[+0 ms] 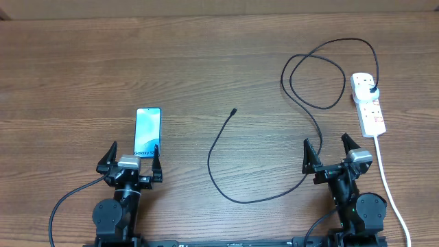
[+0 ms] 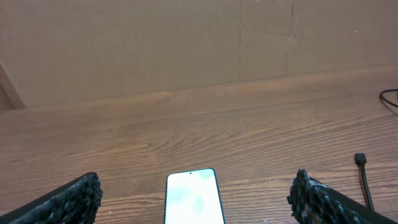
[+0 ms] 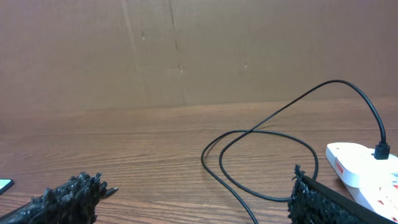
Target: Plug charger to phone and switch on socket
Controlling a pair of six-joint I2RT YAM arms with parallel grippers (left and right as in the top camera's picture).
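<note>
I count one slim light-blue-screened smartphone, one long thin black charger cable, one small white power strip with red marks, and two claws on my wooden tabletop. The left claw stands spread wide with nothing in it, the phone's near end just between its fingers. The right claw is spread too and empty, near the strip's thick white cord. The cable's small connector tip lies free mid-table, well apart from the phone. Its black plug sits in the strip at the far right, and the slack loops over itself between the two. The left arm covers the phone's lower edge from overhead, and on the left wrist camera the screen is washed out and cut off. I cannot tell the switch positions
</note>
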